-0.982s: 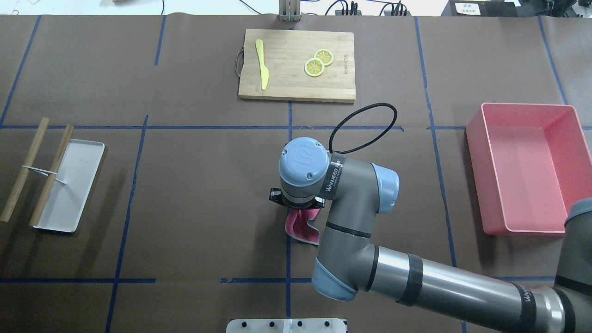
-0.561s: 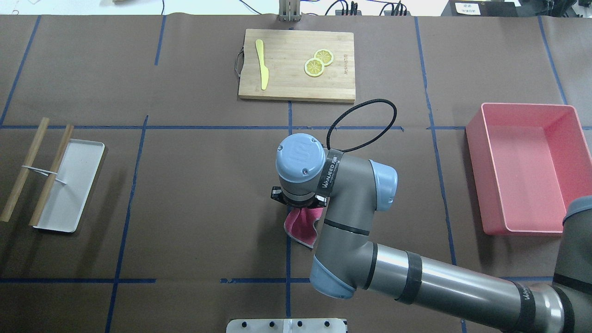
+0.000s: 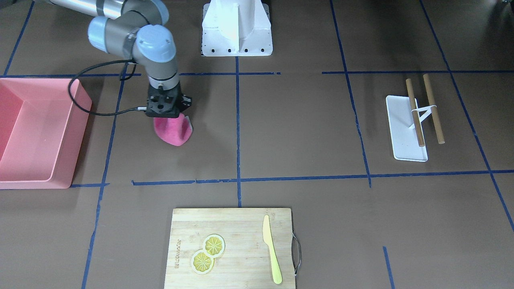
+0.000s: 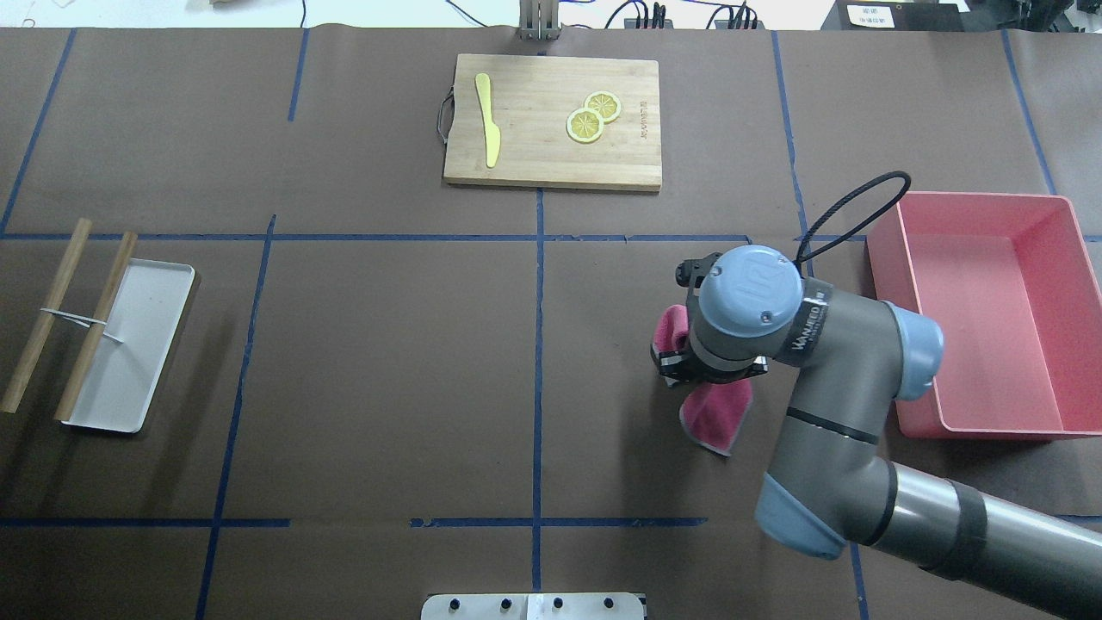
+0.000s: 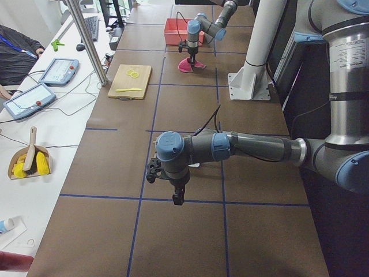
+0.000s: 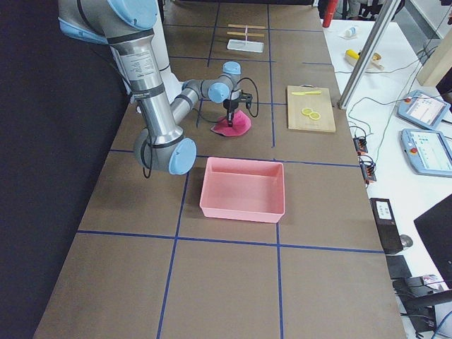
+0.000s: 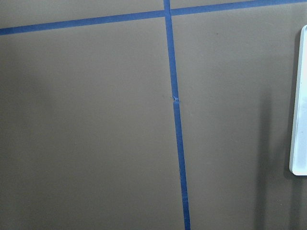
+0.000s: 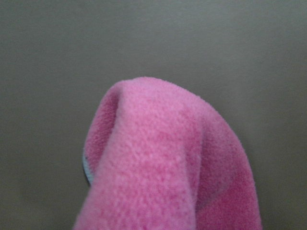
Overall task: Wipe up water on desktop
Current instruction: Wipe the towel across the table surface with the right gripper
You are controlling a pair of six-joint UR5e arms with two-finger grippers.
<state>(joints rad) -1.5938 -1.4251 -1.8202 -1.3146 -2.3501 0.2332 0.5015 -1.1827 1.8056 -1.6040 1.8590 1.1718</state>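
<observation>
The brown desktop (image 4: 387, 362) with blue tape lines shows no water that I can make out. My right gripper (image 3: 166, 116) is shut on a pink cloth (image 3: 172, 131), which hangs down and touches the desktop right of the centre line, close to the pink bin. The cloth also shows in the overhead view (image 4: 710, 412) and fills the lower middle of the right wrist view (image 8: 168, 167). My left gripper (image 5: 178, 198) shows only in the exterior left view, well above the desktop; I cannot tell whether it is open. The left wrist view shows bare desktop (image 7: 96, 124).
A pink bin (image 4: 981, 426) stands right of the cloth. A bamboo cutting board (image 4: 551, 164) with a yellow knife (image 4: 488, 120) and lemon slices (image 4: 592, 116) lies at the far side. A white tray (image 4: 138, 344) with two wooden sticks (image 4: 43, 319) lies at the left.
My right arm has moved from the centre tape line to the right, towards the pink bin, dragging the pink cloth along. Nothing else has moved.
</observation>
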